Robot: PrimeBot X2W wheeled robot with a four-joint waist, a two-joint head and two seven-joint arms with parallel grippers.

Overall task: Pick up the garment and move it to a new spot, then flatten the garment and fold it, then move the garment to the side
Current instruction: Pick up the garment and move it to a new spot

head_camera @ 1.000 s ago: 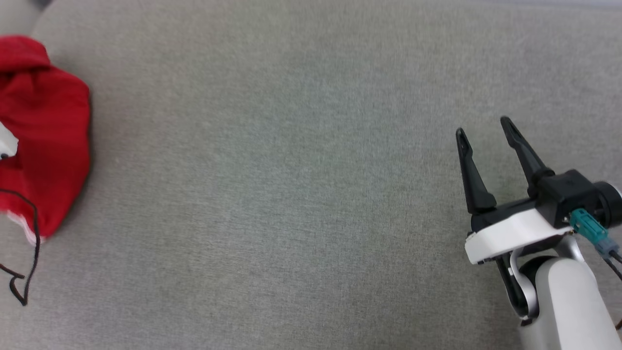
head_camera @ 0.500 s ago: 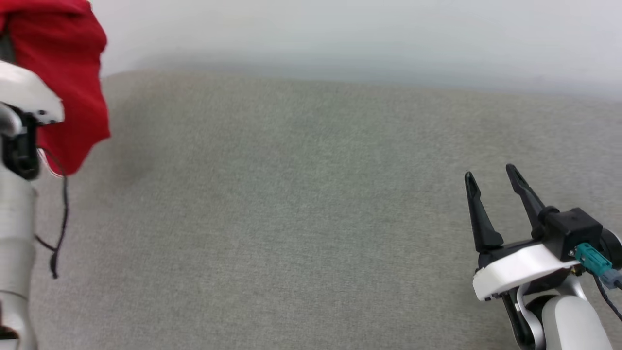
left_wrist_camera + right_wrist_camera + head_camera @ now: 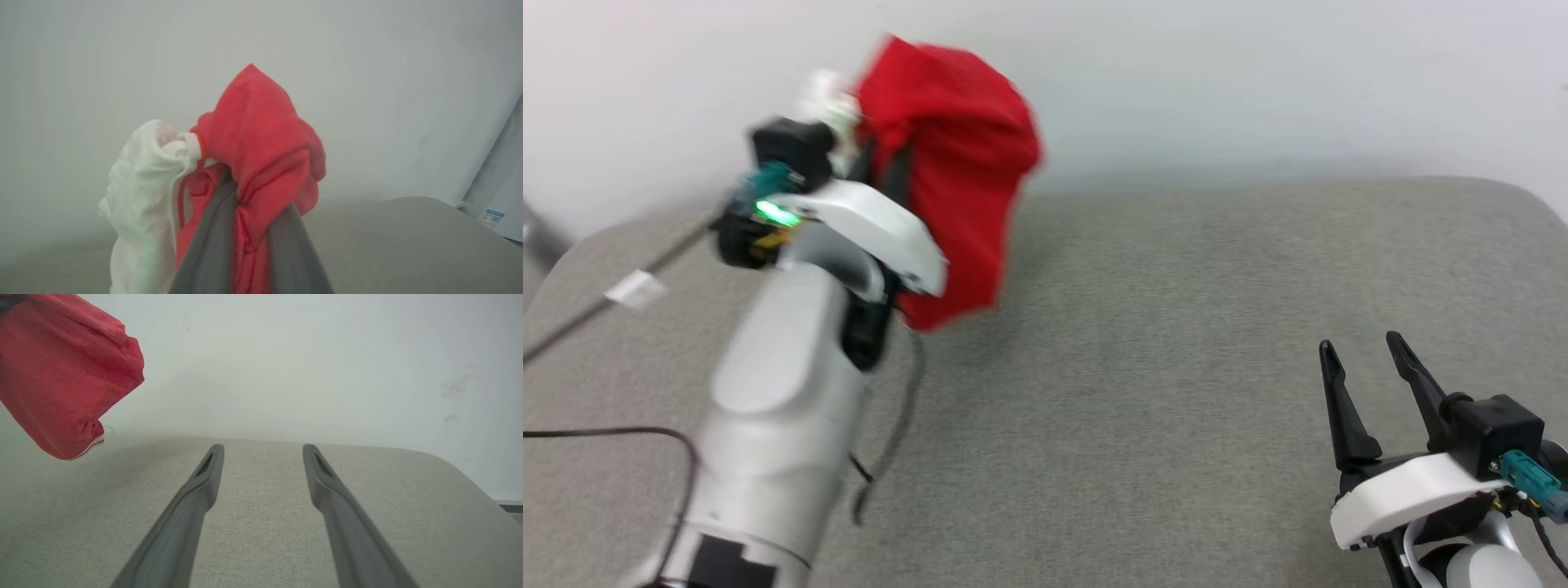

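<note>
The garment [image 3: 947, 188] is a bunched red shirt with a white sleeve, hanging in the air above the grey cushion at upper left. My left gripper [image 3: 882, 163] is shut on it, fingertips buried in the cloth. In the left wrist view the red fabric [image 3: 261, 143] is pinched between both fingers [image 3: 212, 241], and the white sleeve [image 3: 143, 196] droops to their left. From the right wrist the garment [image 3: 65, 379] hangs at upper left, clear of the surface. My right gripper [image 3: 1368, 355] is at lower right, open and empty, as its own view [image 3: 263, 451] confirms.
A grey fabric cushion [image 3: 1176, 367] spreads across the scene, with rounded back corners. A pale wall [image 3: 1258, 82] rises behind it. Black cables [image 3: 890, 441] trail beside my left forearm [image 3: 776, 408].
The head camera has tilted up and turned, bringing the wall into sight. My left arm has lifted the garment off the cushion and carried it up. The right gripper stays open and has risen a little.
</note>
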